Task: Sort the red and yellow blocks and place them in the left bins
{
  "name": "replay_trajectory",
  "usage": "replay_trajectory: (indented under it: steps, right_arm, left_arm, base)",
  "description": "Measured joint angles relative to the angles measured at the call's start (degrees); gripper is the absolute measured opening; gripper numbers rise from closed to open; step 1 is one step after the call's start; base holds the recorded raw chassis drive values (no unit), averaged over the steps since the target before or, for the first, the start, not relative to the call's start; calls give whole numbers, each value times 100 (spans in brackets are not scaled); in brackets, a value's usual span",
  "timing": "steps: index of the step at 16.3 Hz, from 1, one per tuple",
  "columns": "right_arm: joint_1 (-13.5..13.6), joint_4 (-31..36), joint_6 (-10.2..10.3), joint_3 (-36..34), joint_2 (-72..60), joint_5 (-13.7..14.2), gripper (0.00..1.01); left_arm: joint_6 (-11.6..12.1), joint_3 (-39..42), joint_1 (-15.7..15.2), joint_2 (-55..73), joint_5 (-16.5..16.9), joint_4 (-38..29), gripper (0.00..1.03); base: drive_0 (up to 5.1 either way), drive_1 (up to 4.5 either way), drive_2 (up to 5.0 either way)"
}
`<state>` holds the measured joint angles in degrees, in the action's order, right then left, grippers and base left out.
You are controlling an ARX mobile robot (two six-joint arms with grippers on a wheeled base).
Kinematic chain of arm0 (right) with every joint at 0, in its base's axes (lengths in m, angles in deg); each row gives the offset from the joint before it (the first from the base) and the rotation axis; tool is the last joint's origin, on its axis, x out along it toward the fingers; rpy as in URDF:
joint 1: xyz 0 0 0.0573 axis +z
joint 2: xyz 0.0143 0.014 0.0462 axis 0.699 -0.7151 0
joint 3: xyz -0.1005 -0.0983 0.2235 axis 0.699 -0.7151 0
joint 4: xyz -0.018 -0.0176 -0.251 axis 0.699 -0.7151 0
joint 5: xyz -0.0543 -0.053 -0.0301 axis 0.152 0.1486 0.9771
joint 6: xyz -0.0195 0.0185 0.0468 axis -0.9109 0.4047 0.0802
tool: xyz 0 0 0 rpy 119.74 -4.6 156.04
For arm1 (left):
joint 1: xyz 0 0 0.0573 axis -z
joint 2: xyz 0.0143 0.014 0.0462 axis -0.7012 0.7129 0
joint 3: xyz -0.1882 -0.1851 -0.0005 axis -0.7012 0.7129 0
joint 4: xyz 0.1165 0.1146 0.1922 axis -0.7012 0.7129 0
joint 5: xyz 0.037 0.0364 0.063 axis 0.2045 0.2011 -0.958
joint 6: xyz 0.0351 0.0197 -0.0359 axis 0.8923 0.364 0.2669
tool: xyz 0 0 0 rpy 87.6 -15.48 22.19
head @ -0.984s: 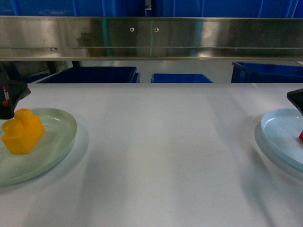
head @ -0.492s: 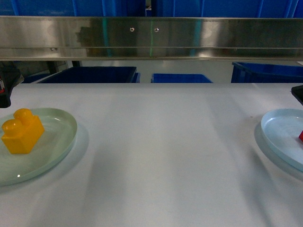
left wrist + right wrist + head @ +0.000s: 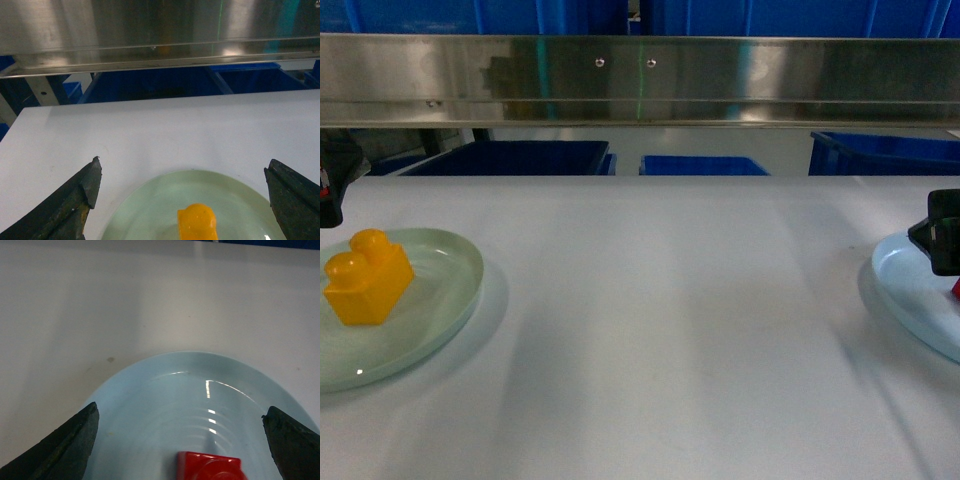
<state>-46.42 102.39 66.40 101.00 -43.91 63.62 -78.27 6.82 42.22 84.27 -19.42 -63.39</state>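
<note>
Left gripper (image 3: pixel 182 197) spread wide above pale green plate (image 3: pixel 150 210), empty | right gripper (image 3: pixel 180 437) spread wide above pale blue plate (image 3: pixel 150 400), empty | yellow block (image 3: pixel 367 277) sits on green plate, worktop (image 3: pixel 660 330) left | red block (image 3: pixel 209 466) on blue plate, right | blue bins (image 3: pixel 515 157) beyond worktop's far edge

An industrial sorting or lab workstation, not a home. A plain white desk (image 3: pixel 660 330) runs beneath a long brushed stainless-steel rail (image 3: pixel 640 80) fastened with screws. Beyond the desk's far edge sit large blue plastic crates (image 3: pixel 515 158), with more blue bins above the rail. Metal frame legs (image 3: pixel 42 92) support the rail.
</note>
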Motion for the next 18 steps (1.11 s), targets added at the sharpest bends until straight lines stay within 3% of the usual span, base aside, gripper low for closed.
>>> replay_trajectory:
  steps: [3,6,9,14,18]
  right_arm:
    - [-262,-131,-146,188,-120,179,98]
    - [-367,-476,-114,304,-96,192,98]
    - [-356,-743,127,334,-175,-20,98]
    - [-400,-1141,645,376,-321,17,98]
    - [-299,-909,730,352,-498,37,98]
  left_arm:
    - [2,0,0,0,4,0,98]
    - [2,0,0,0,2,2,98]
    - [0,0,0,0,2,0,98]
    - [0,0,0,0,2,0,98]
    - [2,0,0,0,2,0,98]
  base:
    - [0,0,0]
    - [0,0,0]
    - [0,0,0]
    - [0,0,0]
    - [0,0,0]
